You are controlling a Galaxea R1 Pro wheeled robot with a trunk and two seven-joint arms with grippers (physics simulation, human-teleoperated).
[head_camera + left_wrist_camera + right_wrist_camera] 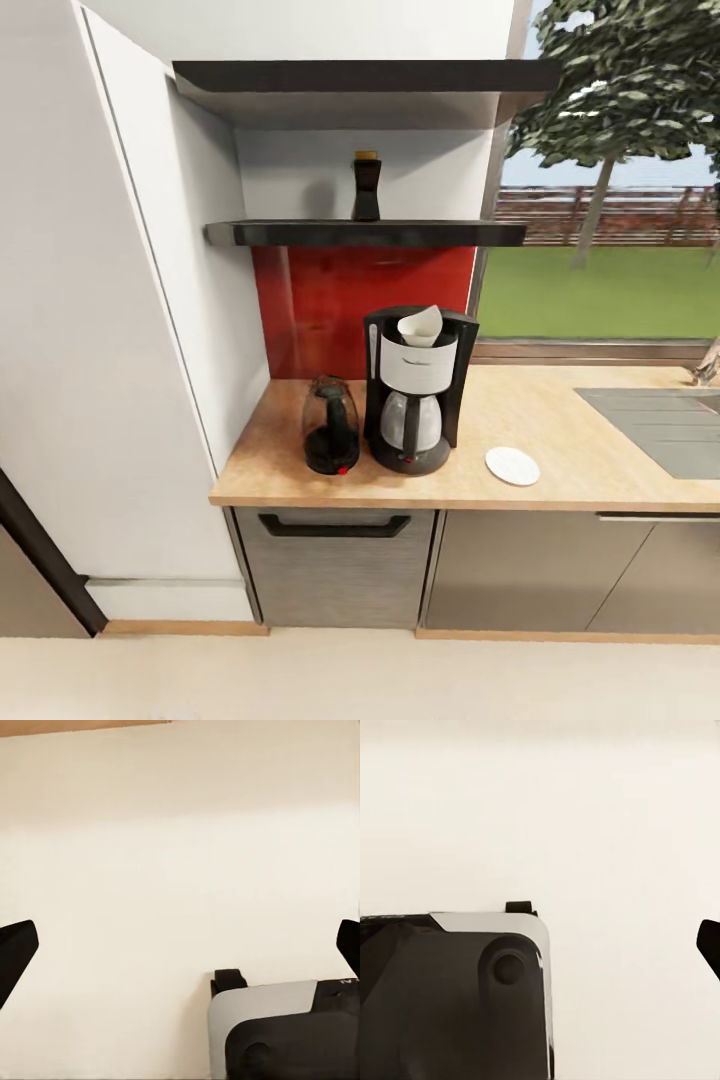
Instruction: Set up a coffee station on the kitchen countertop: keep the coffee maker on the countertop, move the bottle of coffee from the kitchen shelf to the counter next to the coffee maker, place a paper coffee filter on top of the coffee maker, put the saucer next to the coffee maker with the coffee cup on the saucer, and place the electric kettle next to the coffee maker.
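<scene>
Head view, bench: a light wooden bench [560, 440] is seen beside a white wall panel, with a grey sink [665, 425] at its far right.
Head view, coffee maker: a black-and-white drip coffee maker [415, 390] with a glass carafe stands on the bench; a white paper coffee filter [421, 325] sits in its top.
Head view, kettle: a dark, translucent electric kettle [331, 425] stands just beside the coffee maker, toward the wall.
Head view, saucer: a small white round saucer [512, 466] lies on the bench near the coffee maker's other side; it carries no cup.
Head view, bottle: a dark coffee bottle with a yellowish cap [366, 186] stands upright on the lower black wall shelf [300, 234], above the coffee maker.
Left wrist view: pale floor is faced; the left gripper [180, 952] has its dark fingers [15, 952] spread wide, nothing between them.
Right wrist view: pale floor and part of the robot's own body are seen; one dark fingertip [710, 945] appears at the edge, so the right fingers' state cannot be told.
Judged remaining: bottle and cup.
Risk: the bottle looks tall and narrow, so a high or off-centre grasp could tip it off the shelf; on lowering, the filter or kettle directly below could be knocked.
</scene>
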